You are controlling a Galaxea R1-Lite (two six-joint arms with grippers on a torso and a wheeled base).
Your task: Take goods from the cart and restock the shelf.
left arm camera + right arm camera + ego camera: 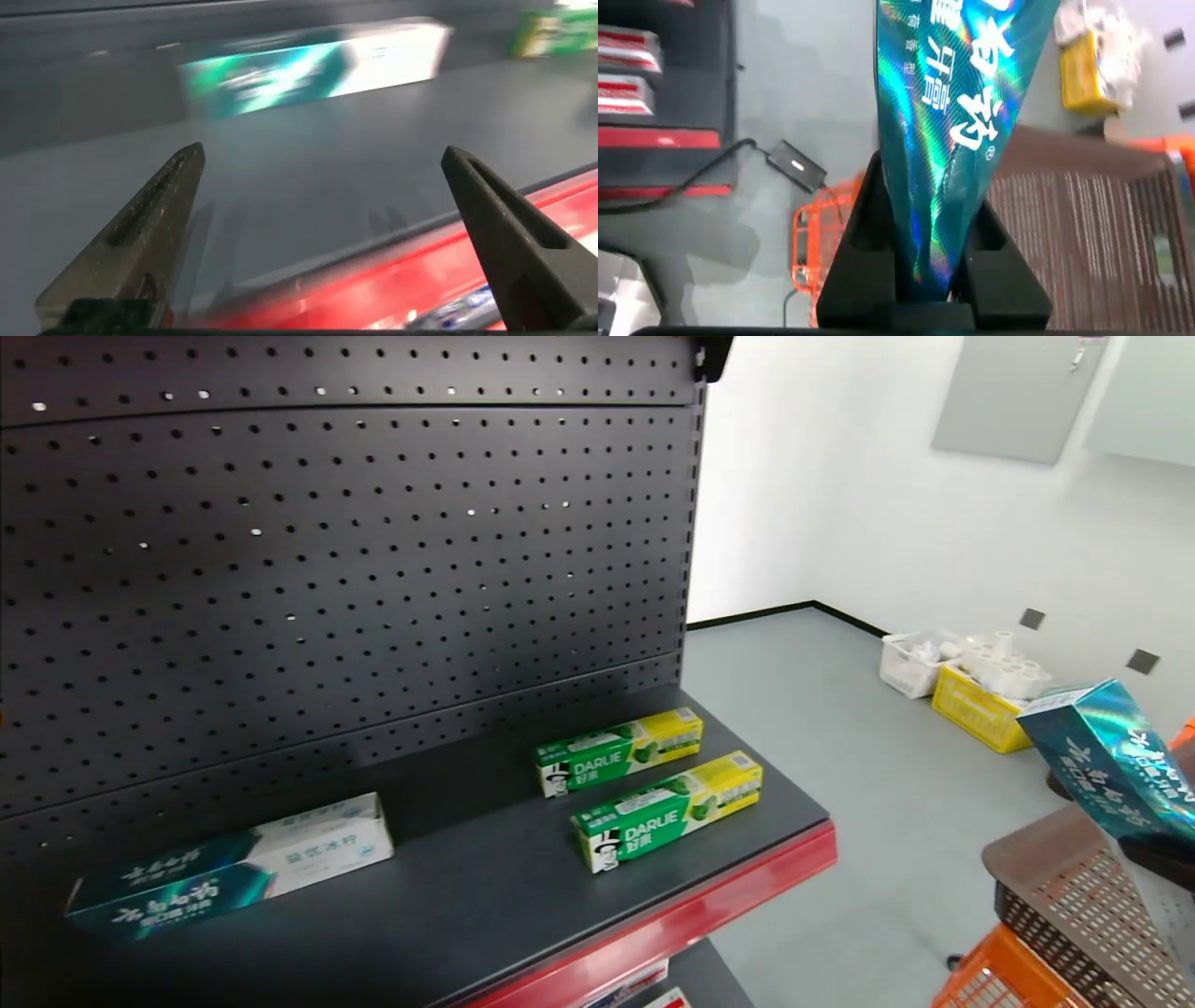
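While right jaws clench the box endwise, left jaws gape. We judge it light, stiff, slick; grip broad faces.

Toothpaste boxes on shelf, cart rightward

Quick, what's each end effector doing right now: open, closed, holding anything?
Left end effector: open, holding nothing.
Right end effector: closed on a teal toothpaste box.
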